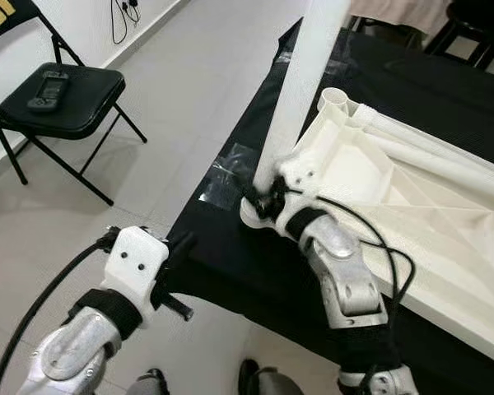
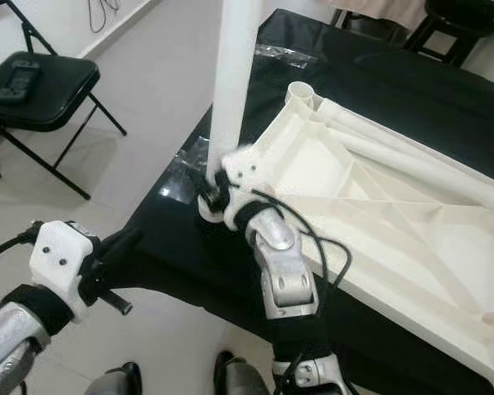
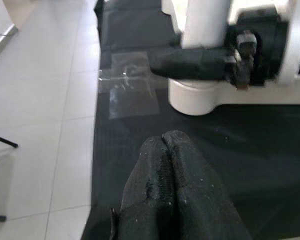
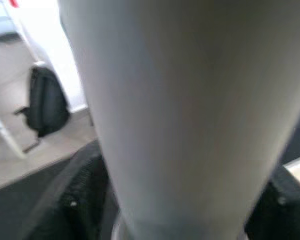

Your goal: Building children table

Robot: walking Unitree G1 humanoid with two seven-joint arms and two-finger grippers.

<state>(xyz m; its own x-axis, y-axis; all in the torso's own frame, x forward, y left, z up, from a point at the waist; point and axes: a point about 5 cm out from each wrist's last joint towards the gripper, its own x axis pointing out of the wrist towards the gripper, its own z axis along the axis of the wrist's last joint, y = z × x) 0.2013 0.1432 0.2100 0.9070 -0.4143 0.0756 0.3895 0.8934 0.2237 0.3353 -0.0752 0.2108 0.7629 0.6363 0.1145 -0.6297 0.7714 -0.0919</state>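
Nearest, the left end effector [image 1: 181,276] hangs at the near edge of the black-covered counter [image 1: 230,263], its fingers [image 3: 172,165] pressed together on nothing. Just beyond, the right end effector [image 1: 263,197] is clamped on the base of a white leg [image 1: 300,90] that stands upright in the near corner socket of the upturned white tabletop [image 1: 412,206] lying on the counter, with more legs [image 1: 445,156] lying on it. Farther left, a folding chair [image 1: 62,103] carrying a remote [image 1: 48,89] stands on the tiled floor [image 1: 189,90].
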